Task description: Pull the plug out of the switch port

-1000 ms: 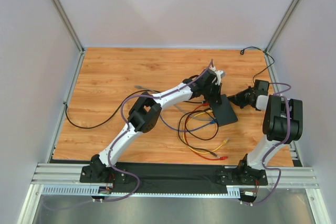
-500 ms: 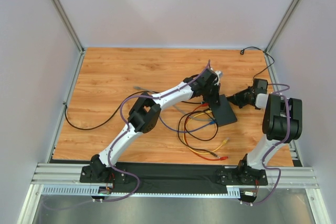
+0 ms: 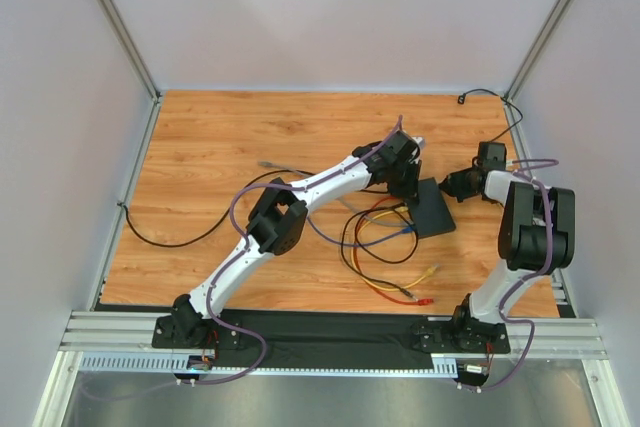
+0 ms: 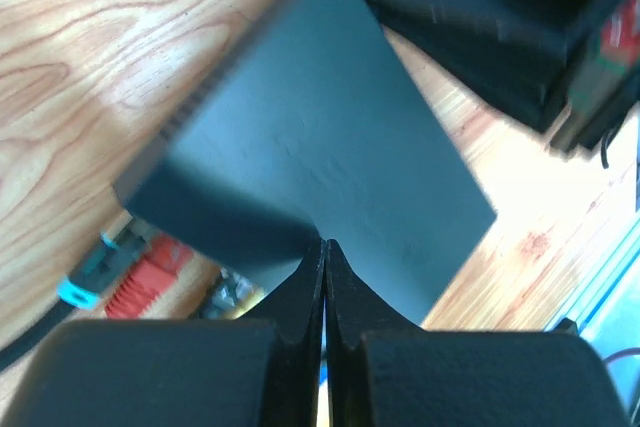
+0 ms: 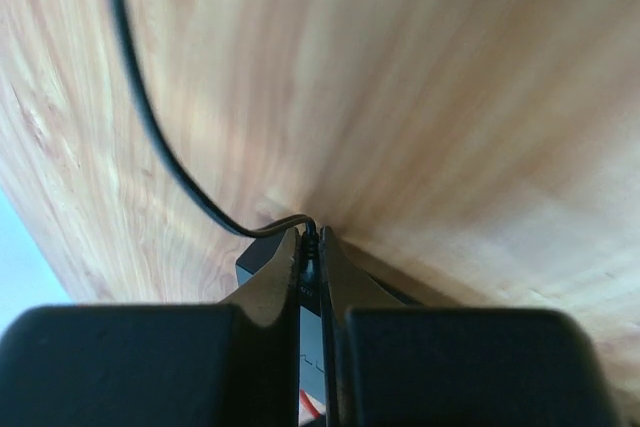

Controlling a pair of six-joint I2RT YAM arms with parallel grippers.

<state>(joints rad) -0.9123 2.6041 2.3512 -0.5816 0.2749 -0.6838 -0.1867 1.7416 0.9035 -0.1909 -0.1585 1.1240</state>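
Observation:
The flat black switch box (image 3: 434,211) lies right of the table's middle; it also fills the left wrist view (image 4: 320,137). My left gripper (image 3: 409,183) is shut and empty, its tips (image 4: 323,244) pressing down on the box's top near its left edge. My right gripper (image 3: 455,185) sits at the box's far right corner, shut on a small black plug (image 5: 312,239) with a thin black cord (image 5: 150,127). The box's corner (image 5: 262,262) shows just behind the plug. The socket itself is hidden, so I cannot tell whether the plug is seated.
Red, yellow, blue and black cables (image 3: 375,247) loop on the table in front of the box, with coloured plugs at its left edge (image 4: 125,267). The thin cord runs to the back right corner (image 3: 487,94). Another black cable (image 3: 170,239) lies at the left.
My right wrist has swung toward the far side, keeping its fingers at the box's corner. The left gripper and box have shifted slightly.

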